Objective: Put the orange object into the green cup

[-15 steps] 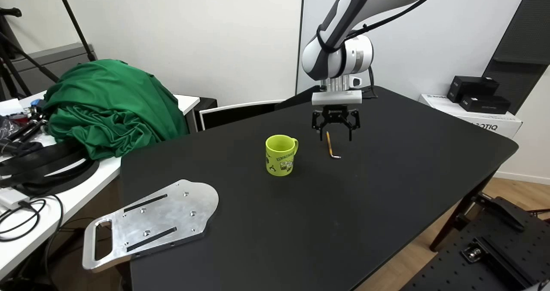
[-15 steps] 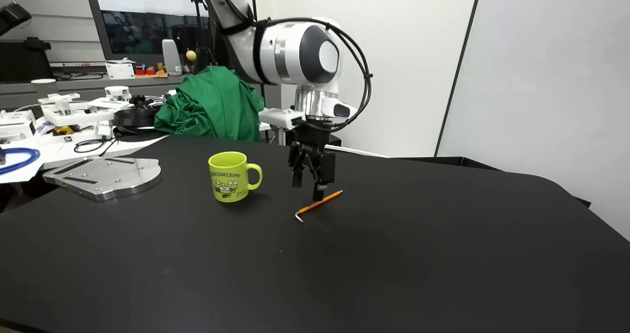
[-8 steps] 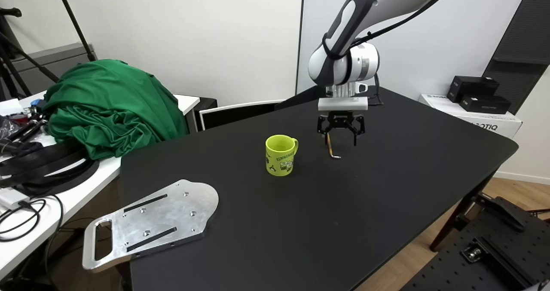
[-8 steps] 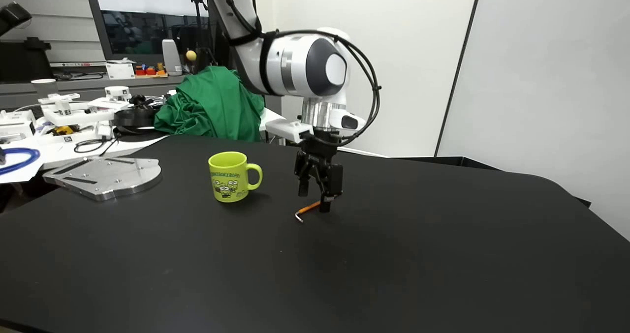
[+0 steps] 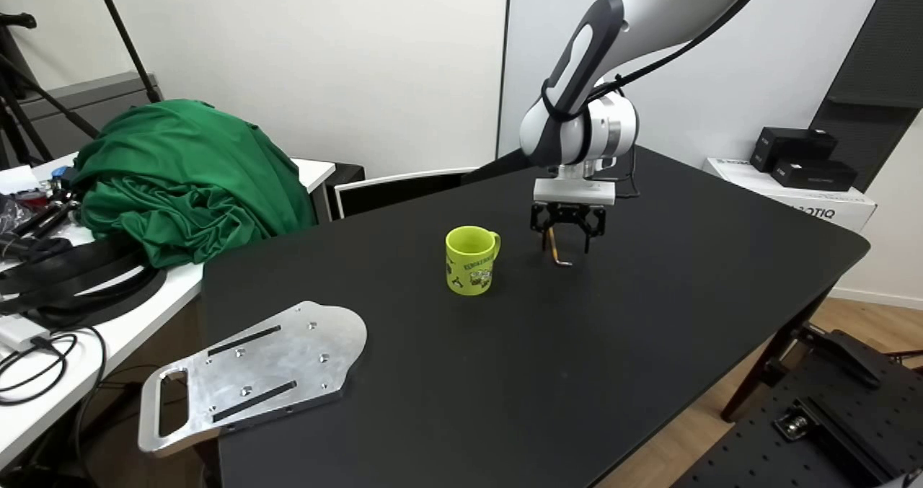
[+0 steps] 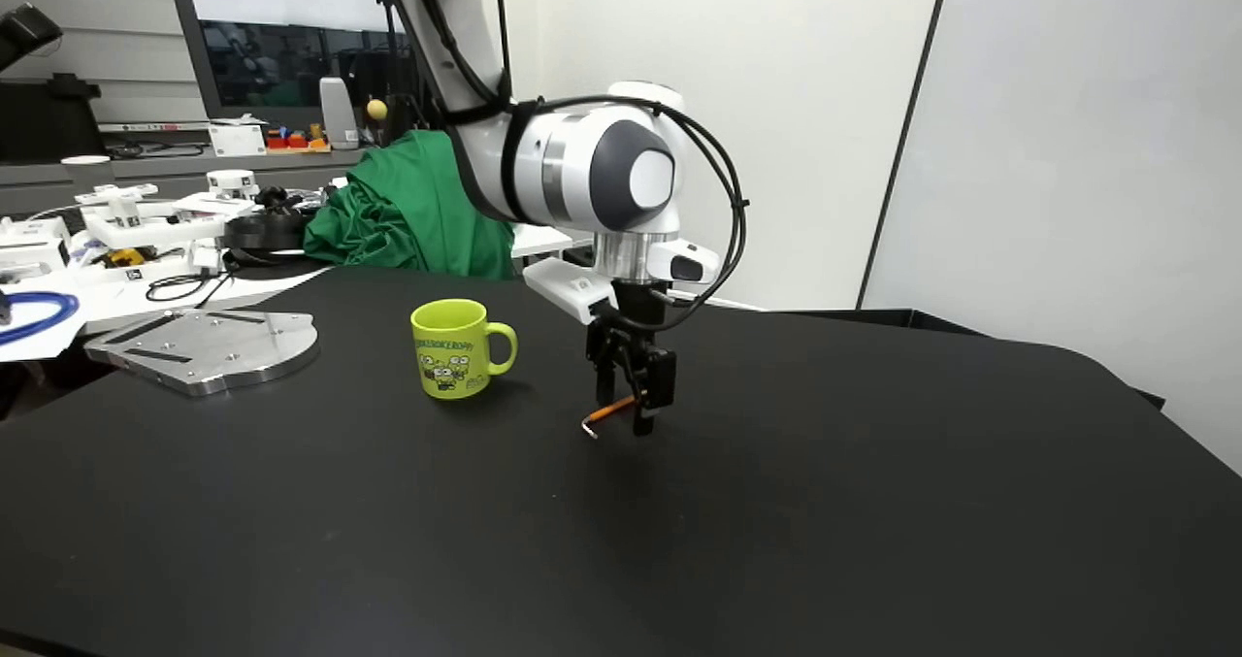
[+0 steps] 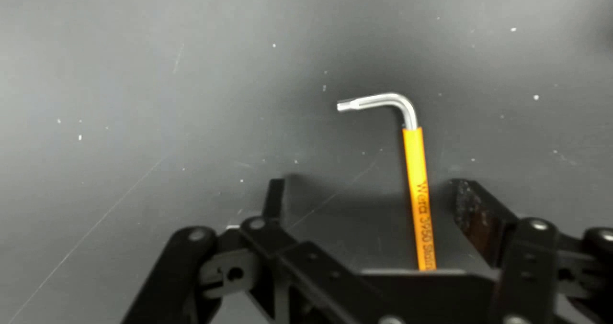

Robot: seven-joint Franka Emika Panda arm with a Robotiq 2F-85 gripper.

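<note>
The orange object is a hex key with an orange sleeve and a bent silver end. It lies on the black table in both exterior views (image 5: 554, 246) (image 6: 608, 411). My gripper (image 7: 369, 184) is open around it, low over the table. In the wrist view the orange object (image 7: 417, 175) runs between the fingers, nearer the right finger (image 7: 481, 214) and apart from both. Its lower end is hidden behind the gripper body. The lime-green cup (image 5: 469, 266) stands upright beside the gripper (image 5: 566, 249), its handle facing the gripper; it also shows in an exterior view (image 6: 451, 354).
A silver metal plate (image 5: 288, 351) lies at the table's edge, beyond the cup from the gripper. A dark-green cloth heap (image 5: 187, 178) and clutter lie on a white side table (image 5: 144, 322). White boxes (image 5: 793, 189) stand beyond the black table (image 5: 461, 401).
My gripper has come down to the table around the orange object, after a small shift sideways. It has just begun to close. The orange object and the cup have not moved.
</note>
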